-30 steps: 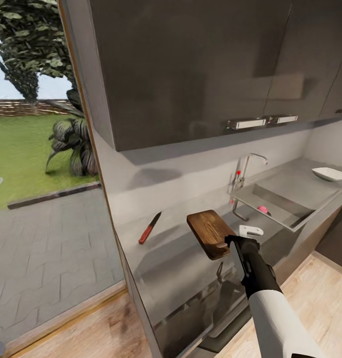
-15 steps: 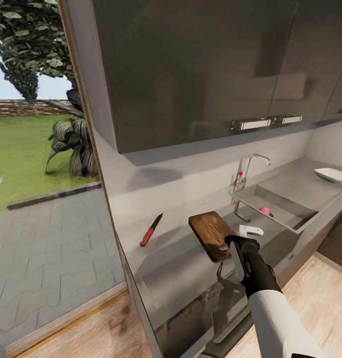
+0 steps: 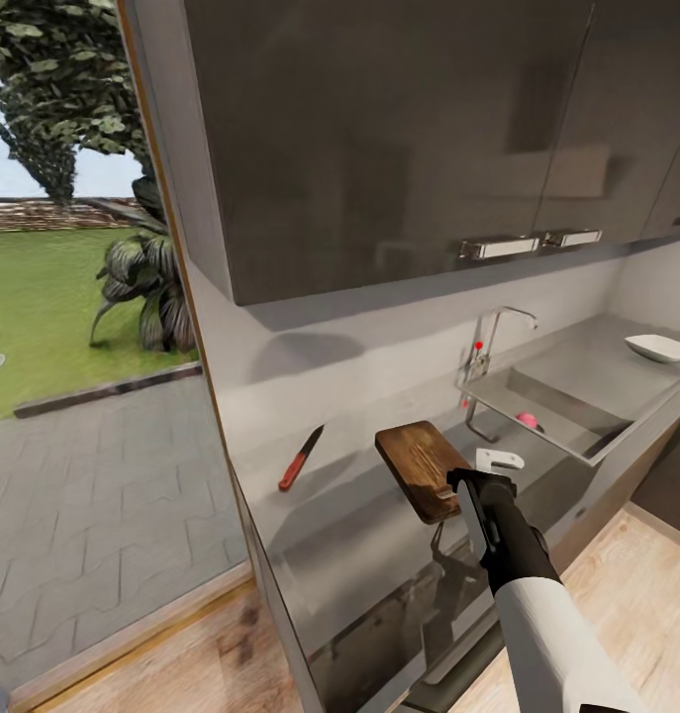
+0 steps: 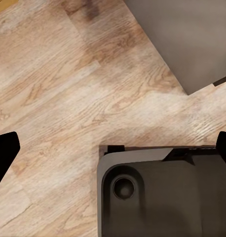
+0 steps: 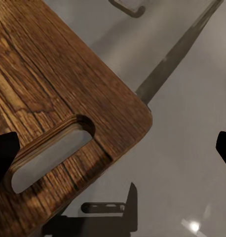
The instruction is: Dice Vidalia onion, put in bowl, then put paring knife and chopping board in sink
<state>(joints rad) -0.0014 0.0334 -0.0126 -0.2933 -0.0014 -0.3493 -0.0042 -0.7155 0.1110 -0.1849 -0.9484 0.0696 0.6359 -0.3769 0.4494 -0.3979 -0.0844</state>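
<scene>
Nearest the camera in the head view, the right arm reached forward over the countertop (image 3: 349, 535), its right gripper (image 3: 456, 482) at the near end of the chopping board (image 3: 419, 467). The right wrist view showed the two dark fingertips (image 5: 5, 155) standing wide apart at opposite margins, with the board's slotted handle end (image 5: 49, 158) between them and nothing clamped; whether a finger touched the board could not be determined. The board appeared to lie on the grey surface, though contact could not be confirmed.

The left wrist view looked down on a wood-plank floor (image 4: 58, 98) and the robot's dark base (image 4: 167, 197). The left gripper (image 4: 113, 155) was spread wide, its fingertips at opposite margins, and it held nothing.

Further back on the countertop, the paring knife (image 3: 300, 457) lay well apart from the board, on the window side, its red handle toward the robot and its blade toward the wall.

Beyond the board, the sink (image 3: 567, 396) held the Vidalia onion (image 3: 526, 420) in its basin, under the chrome tap (image 3: 493, 342). Farthest along the counter, past the sink, sat the white bowl (image 3: 660, 348). Dark wall cabinets (image 3: 399, 129) hung above.
</scene>
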